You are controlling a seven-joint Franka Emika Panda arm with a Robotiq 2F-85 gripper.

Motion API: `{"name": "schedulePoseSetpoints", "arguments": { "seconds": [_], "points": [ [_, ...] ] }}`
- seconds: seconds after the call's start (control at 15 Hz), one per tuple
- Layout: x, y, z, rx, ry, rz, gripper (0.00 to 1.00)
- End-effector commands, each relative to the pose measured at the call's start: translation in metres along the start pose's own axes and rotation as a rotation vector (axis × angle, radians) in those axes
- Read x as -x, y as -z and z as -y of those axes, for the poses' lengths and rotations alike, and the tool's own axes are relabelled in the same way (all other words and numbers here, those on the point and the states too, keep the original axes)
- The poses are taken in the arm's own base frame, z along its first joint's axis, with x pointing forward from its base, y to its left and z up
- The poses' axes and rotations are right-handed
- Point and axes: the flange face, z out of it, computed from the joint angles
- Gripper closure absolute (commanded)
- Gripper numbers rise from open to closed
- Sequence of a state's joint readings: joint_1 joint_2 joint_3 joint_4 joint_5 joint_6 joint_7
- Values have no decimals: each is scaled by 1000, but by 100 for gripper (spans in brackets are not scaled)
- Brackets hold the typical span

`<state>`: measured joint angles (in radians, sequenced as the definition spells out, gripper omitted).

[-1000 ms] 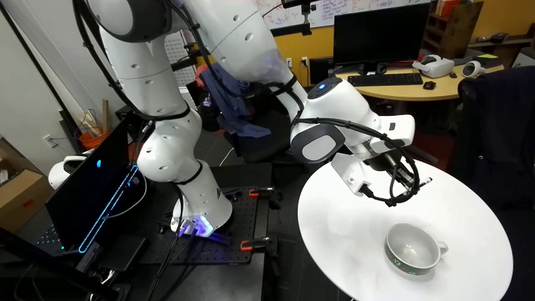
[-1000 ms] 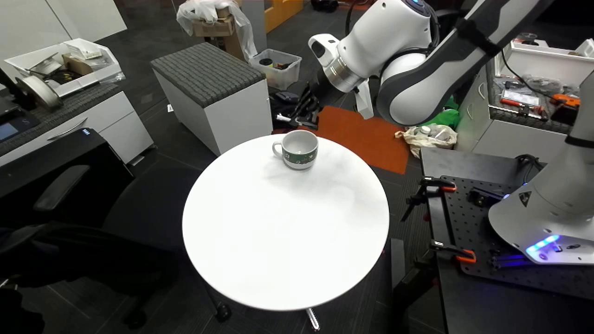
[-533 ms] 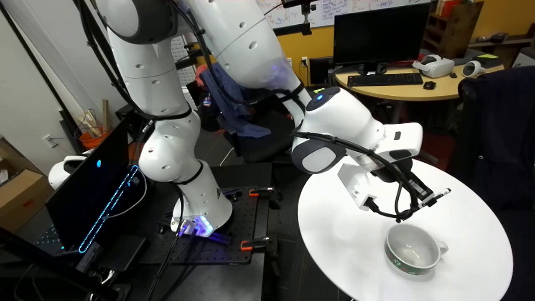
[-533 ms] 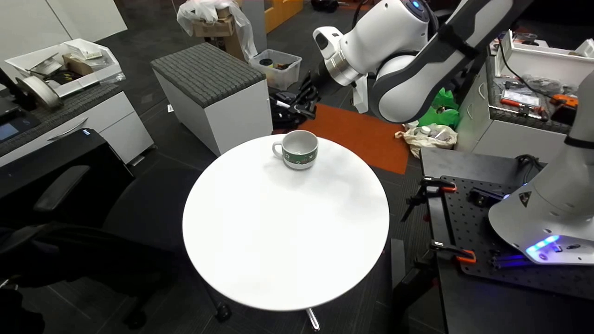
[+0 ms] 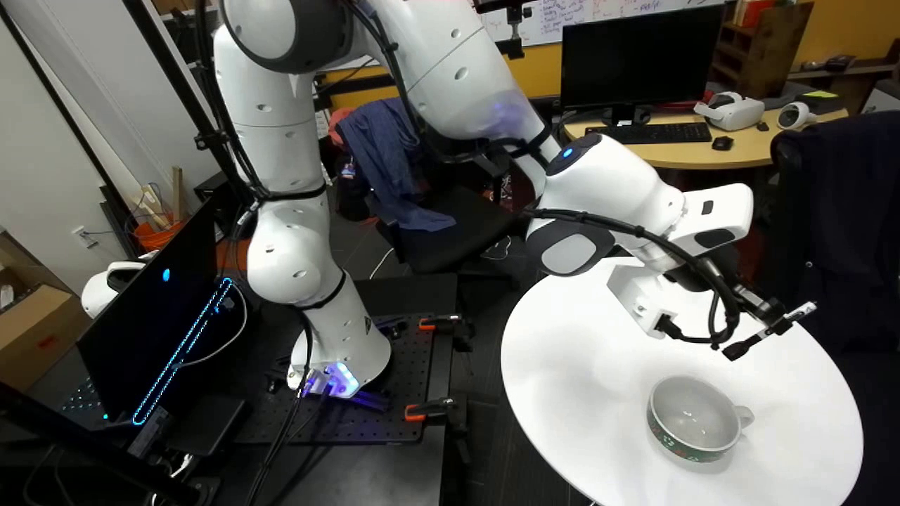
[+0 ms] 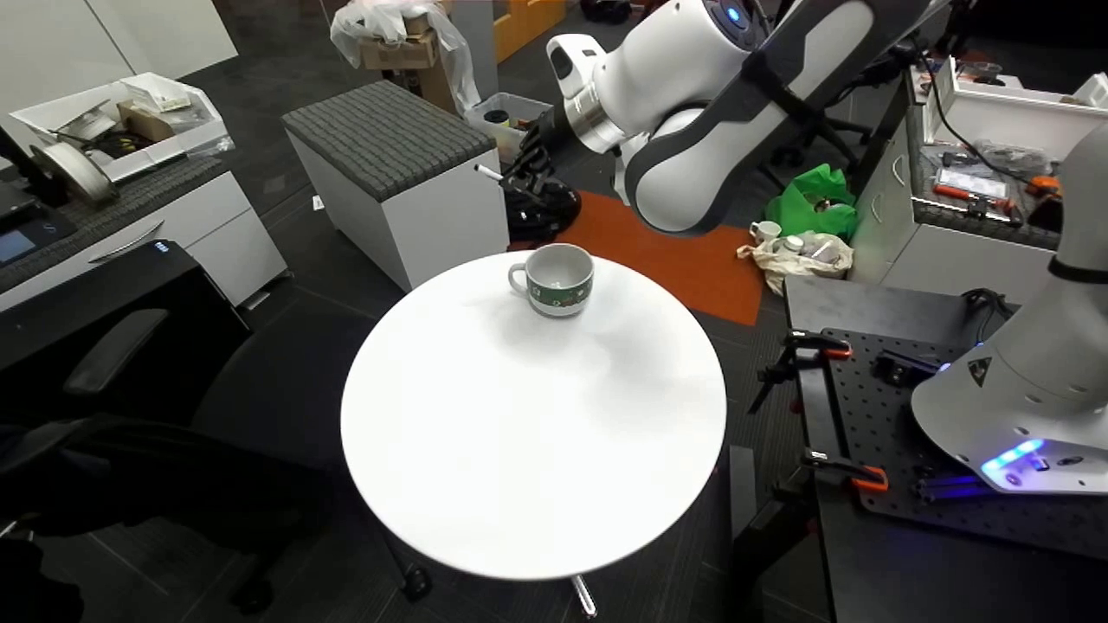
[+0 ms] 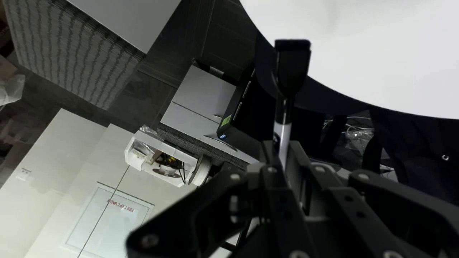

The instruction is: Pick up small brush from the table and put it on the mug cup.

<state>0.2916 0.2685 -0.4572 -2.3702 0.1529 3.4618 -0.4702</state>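
1. The pick-up looked done: the small brush point(image 5: 758, 338) was off the bench point(image 5: 583, 393), the jaws clamped on its pale handle.
2. In the wrist view its dark head pointed to 12 o'clock.
3. In an exterior view the mug cup point(image 5: 692, 418) stood upright on the bench, handle at 3 o'clock; the brush hung at about 1 o'clock from it, apart.
4. What seemed left was carrying it over the rim, lowering, letting go.

In both exterior views, a round white table point(image 6: 532, 450) carries a pale grey mug point(image 6: 556, 282), upright near the edge, its handle out to one side, a green patterned band on its outer wall.
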Motion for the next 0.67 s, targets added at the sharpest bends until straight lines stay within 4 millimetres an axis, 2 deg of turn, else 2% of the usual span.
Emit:
{"name": "schedulePoseSetpoints", "arguments": {
  "seconds": [0.0, 0.13, 0.33, 0.6],
  "points": [
    [-27, -14, 8, 54, 12, -26, 97],
    [-40, -16, 10, 115, -6, -36, 97],
    [-38, -14, 17, 224, -50, -24, 97],
    [8, -14, 42, 352, -79, 48, 97]
  ]
}}
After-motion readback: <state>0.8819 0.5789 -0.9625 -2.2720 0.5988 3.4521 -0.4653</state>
